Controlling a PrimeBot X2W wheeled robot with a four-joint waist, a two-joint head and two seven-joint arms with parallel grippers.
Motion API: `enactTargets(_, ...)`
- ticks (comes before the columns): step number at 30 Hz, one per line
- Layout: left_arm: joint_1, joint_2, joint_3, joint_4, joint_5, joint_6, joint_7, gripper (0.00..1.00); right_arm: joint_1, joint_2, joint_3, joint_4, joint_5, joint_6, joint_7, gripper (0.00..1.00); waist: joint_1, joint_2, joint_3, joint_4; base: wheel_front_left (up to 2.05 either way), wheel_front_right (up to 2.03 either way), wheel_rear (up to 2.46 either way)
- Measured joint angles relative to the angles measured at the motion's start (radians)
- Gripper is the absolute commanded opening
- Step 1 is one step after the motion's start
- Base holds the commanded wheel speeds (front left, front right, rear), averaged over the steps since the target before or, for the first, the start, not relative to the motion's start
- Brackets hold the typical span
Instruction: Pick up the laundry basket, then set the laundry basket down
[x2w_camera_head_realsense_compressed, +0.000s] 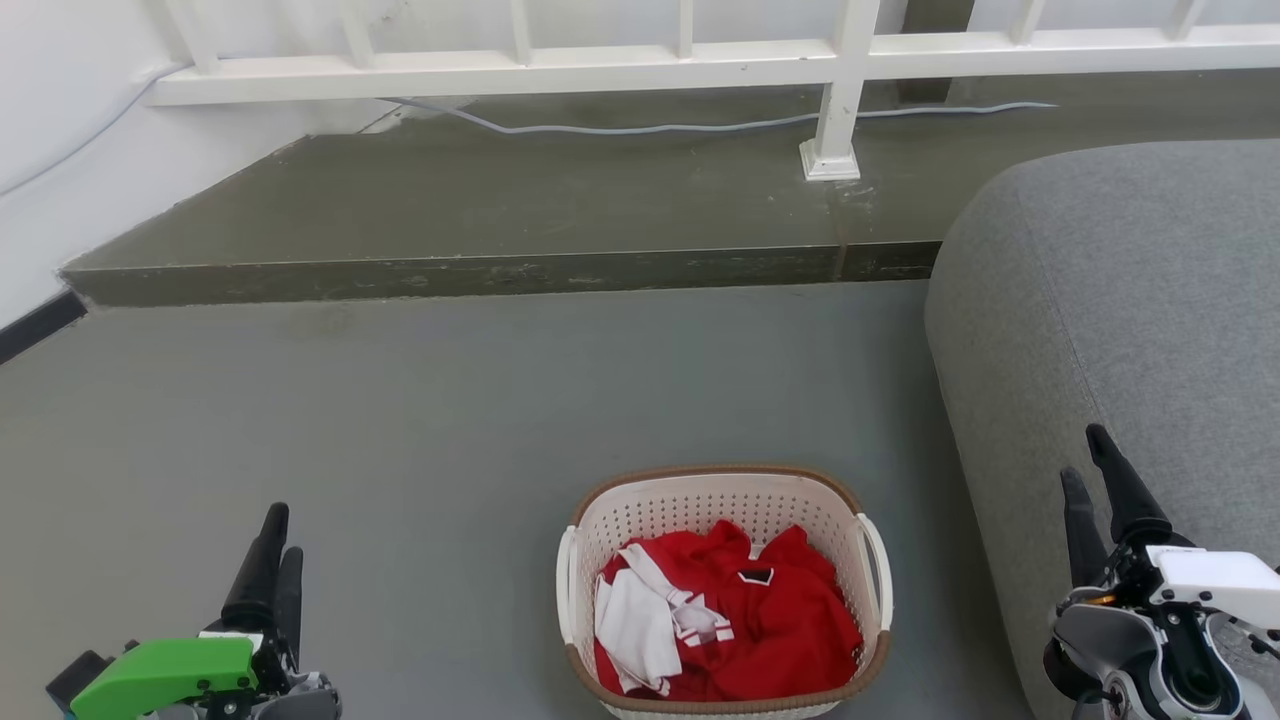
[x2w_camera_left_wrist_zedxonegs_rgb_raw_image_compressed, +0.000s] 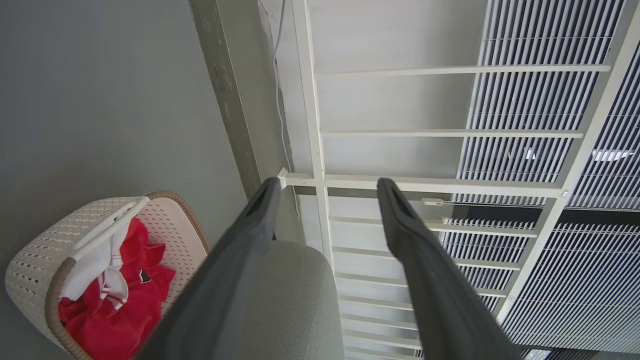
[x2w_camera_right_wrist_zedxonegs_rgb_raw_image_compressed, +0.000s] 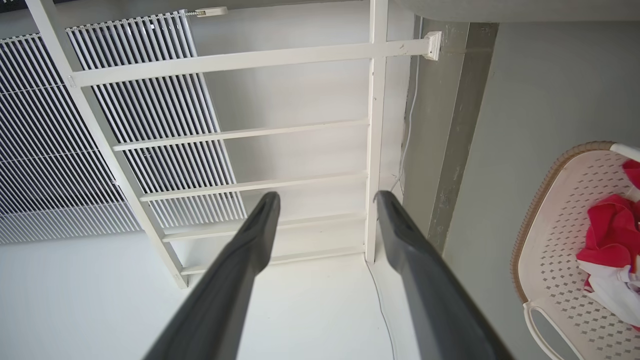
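The laundry basket (x2w_camera_head_realsense_compressed: 700, 512) stands upright on the grey floor (x2w_camera_head_realsense_compressed: 400, 450). It is between the two grippers, close to the side of the floor where the sofa (x2w_camera_head_realsense_compressed: 1130, 300) is and well apart from the edge where the step (x2w_camera_head_realsense_compressed: 500, 200) rises. Neither gripper touches it.

The basket is made of cream-white plastic and has a rectangular form with rounded corners. Its walls have many small holes in regular rows. A brown rim with a woven look goes around the top, and on each short side there is a thin white loop handle (x2w_camera_head_realsense_compressed: 880, 570). Inside lie a crumpled red garment (x2w_camera_head_realsense_compressed: 790, 620) and a white cloth (x2w_camera_head_realsense_compressed: 635, 625) with red stripes, both soft and folded without order.

The left gripper (x2w_camera_head_realsense_compressed: 283, 535) has its jaws apart and holds nothing; its long dark fingers (x2w_camera_left_wrist_zedxonegs_rgb_raw_image_compressed: 240, 260) are smooth and become narrow toward the tips. The right gripper (x2w_camera_head_realsense_compressed: 1085, 455) is released in the same way and is also empty, in front of the sofa.

The sofa has coarse grey fabric and a rounded corner. The floor is smooth and matt. The step is olive-green with a worn edge. On the step stands a white railing (x2w_camera_head_realsense_compressed: 500, 70) of flat bars, and a pale cable (x2w_camera_head_realsense_compressed: 650, 128) lies along its base.
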Motion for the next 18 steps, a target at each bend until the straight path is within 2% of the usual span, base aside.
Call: enactTargets(18, -0.008, 0.006, -0.069, -0.047, 0.167, 0.0, -0.057, 1.0, -0.004, -0.027, 0.054, -0.057, -0.095, 0.0, -0.053, 1.0, 0.0, 0.0, 0.009, -0.005, 0.0, 0.0, 0.0)
